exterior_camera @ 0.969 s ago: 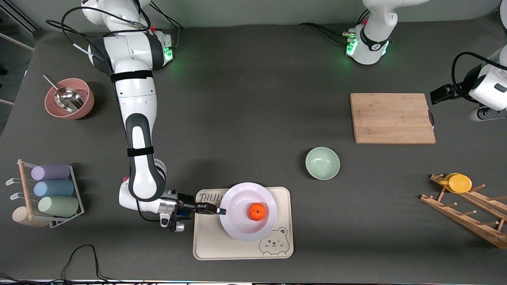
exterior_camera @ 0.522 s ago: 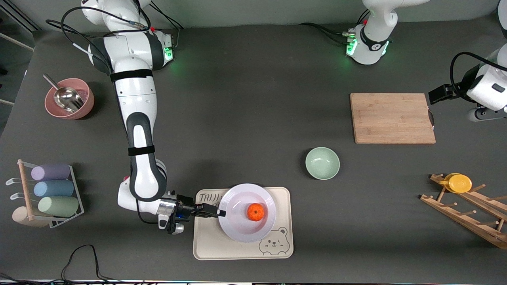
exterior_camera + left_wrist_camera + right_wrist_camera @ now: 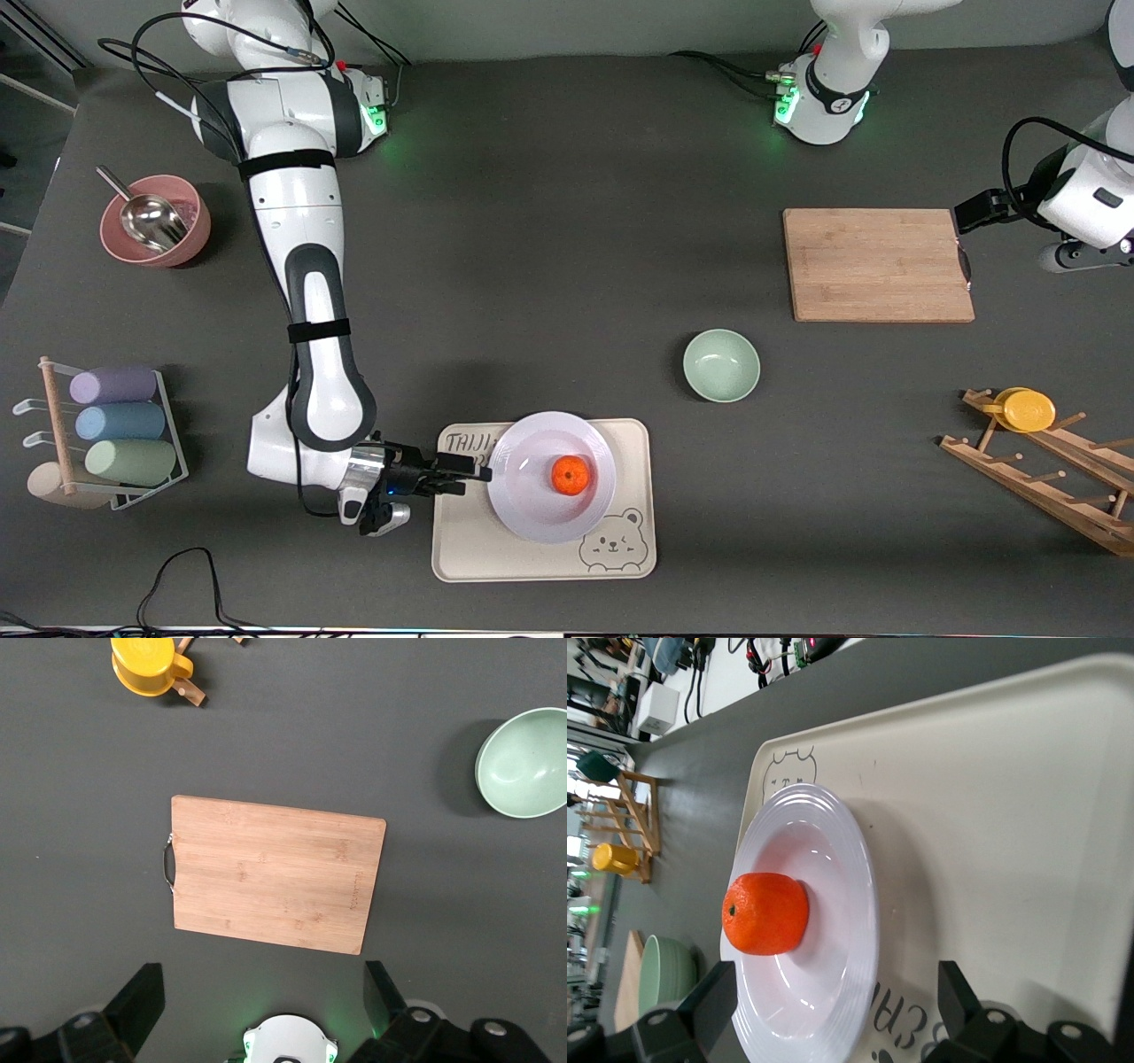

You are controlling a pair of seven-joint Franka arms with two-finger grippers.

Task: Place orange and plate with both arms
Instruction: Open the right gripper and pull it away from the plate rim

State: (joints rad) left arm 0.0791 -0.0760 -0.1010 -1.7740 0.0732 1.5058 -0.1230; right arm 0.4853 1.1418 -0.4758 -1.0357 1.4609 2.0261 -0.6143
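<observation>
Front view: orange (image 3: pixel 570 475) on plate (image 3: pixel 532 514) — right claw (image 3: pixel 474 468) spread just beside rim.

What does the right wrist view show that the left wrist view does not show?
Only the right wrist view: the orange lying on the plate, which sits on the cream tray.

Only the left wrist view: the wooden cutting board, seen whole from above.

Both views: the green bowl and the yellow cup on its wooden rack.
</observation>
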